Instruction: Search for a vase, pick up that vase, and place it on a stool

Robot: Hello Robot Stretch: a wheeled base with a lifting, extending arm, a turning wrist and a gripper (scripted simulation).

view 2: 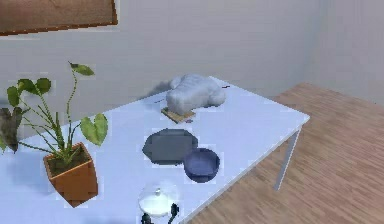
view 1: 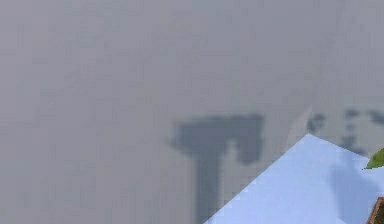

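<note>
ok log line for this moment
ahead: wall | table: potted plant, grey sculpture, dark plate, blue bowl, white round item

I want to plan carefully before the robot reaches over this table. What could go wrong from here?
1. The small white round thing sits near the table's near edge, with the blue bowl and grey plate close by; a reach might knock them or push it off.
2. The potted plant's long leaves spread over the table and might catch.
3. Ahead, the wall looks close and the table corner juts in; driving forward may bump it.
</note>
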